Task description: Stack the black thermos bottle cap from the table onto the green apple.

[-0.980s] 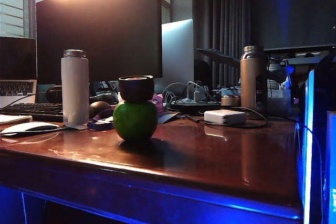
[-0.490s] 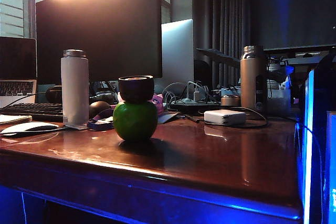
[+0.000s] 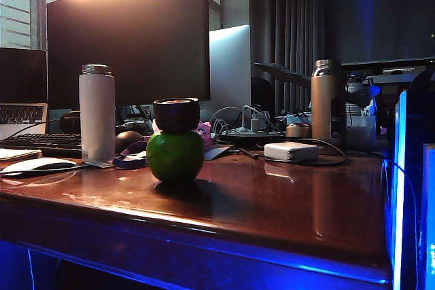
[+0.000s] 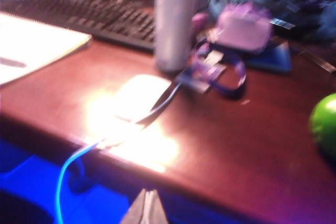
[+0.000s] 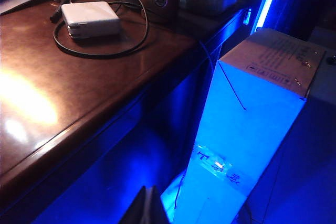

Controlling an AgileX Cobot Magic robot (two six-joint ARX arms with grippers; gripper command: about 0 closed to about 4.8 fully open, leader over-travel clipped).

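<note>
The black thermos bottle cap (image 3: 177, 114) rests upright on top of the green apple (image 3: 175, 157), which stands on the table (image 3: 272, 198) left of centre. An edge of the apple (image 4: 325, 124) also shows in the left wrist view. Neither gripper appears in the exterior view. My left gripper (image 4: 146, 207) hangs shut and empty above and in front of the table's front edge, well away from the apple. My right gripper (image 5: 148, 204) is shut and empty too, low beside the table's right end.
A white bottle (image 3: 97, 112), a purple strap (image 3: 130, 160), a white mouse (image 3: 37, 165) and a keyboard (image 3: 42, 142) crowd the table's left. A metal thermos (image 3: 326, 103) and a white charger (image 3: 291, 151) with its cable stand right. A blue-lit box (image 5: 257, 124) rises beside the right gripper.
</note>
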